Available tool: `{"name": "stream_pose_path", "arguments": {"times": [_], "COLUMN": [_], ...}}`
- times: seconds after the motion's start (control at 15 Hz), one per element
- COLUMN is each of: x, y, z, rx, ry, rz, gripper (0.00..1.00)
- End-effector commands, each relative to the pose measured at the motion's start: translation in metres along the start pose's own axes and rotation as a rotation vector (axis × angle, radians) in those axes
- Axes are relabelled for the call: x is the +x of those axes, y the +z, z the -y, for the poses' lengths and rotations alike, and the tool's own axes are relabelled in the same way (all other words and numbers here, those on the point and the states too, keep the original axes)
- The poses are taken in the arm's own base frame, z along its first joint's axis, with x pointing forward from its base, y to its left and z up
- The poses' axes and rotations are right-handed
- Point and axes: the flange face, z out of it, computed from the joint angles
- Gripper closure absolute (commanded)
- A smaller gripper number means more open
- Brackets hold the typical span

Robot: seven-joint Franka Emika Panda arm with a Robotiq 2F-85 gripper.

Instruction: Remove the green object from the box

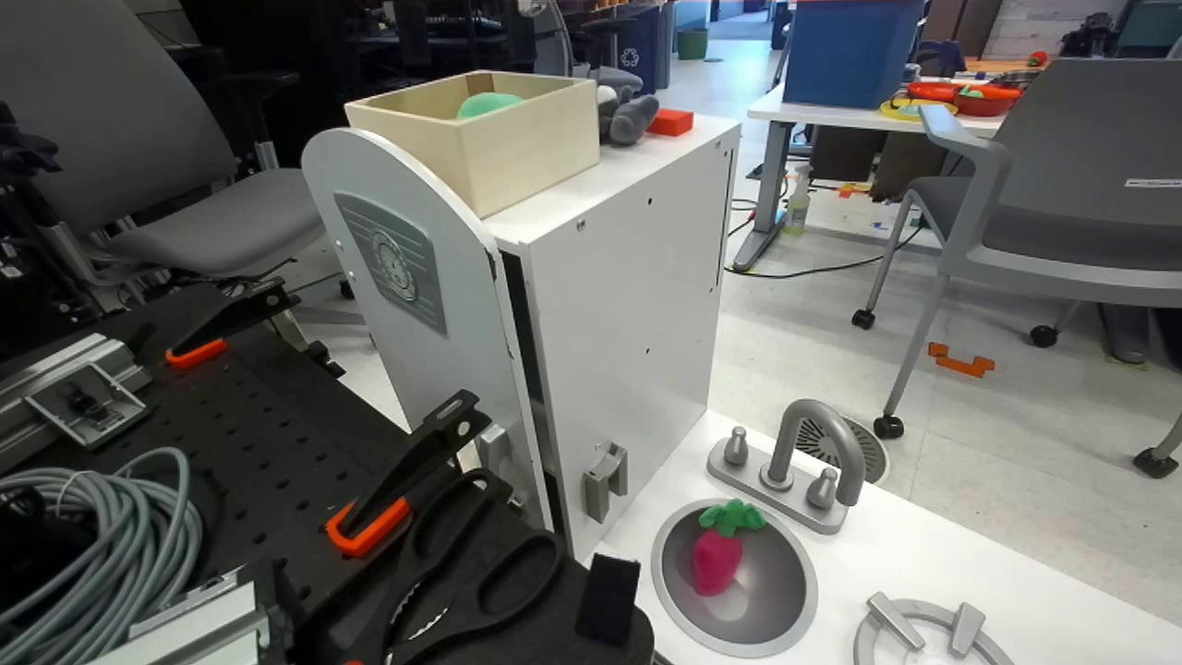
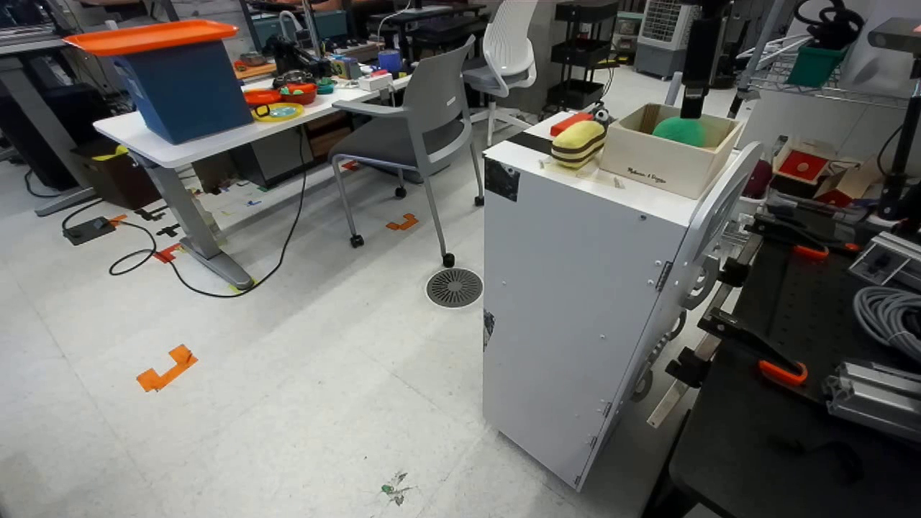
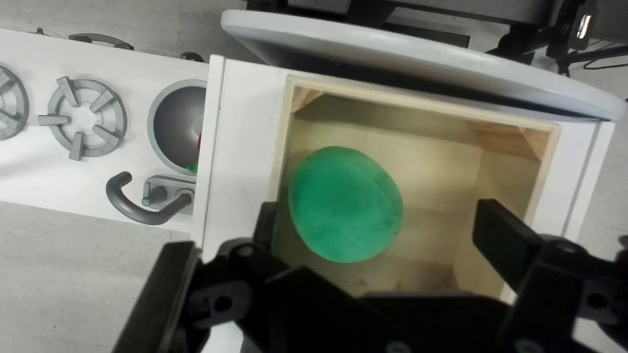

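Nearest, in the wrist view: hand (image 3: pixel 377 218) over the box (image 3: pixel 431 181), fingers (image 3: pixel 505 240) spread well apart. Rounded green object (image 3: pixel 346 203) lies inside the box, off-centre, showing between the two fingers; whether either touches it, cannot tell. Box open-topped, pale, set on white worktop (image 1: pixel 637 166). Just beside box, in an exterior view: striped yellow plush (image 2: pixel 578 144). Also near box: grey plush (image 1: pixel 633 115), then red block (image 1: pixel 671 122). Lower than box: sink (image 1: pixel 780 610), pink toy (image 1: pixel 716 562) in it. Well apart from box, far back: blue bin (image 1: pixel 850 55).
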Motion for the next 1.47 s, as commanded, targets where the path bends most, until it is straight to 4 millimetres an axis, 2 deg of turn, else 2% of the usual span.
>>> {"name": "stream_pose_path", "arguments": {"times": [0.0, 1.4], "x": [0.009, 0.015], "y": [-0.001, 0.032], "z": [0.003, -0.007], "rx": [-0.012, 0.002], "ry": [-0.019, -0.021], "rz": [-0.023, 0.058], "gripper": [0.00, 0.00]}}
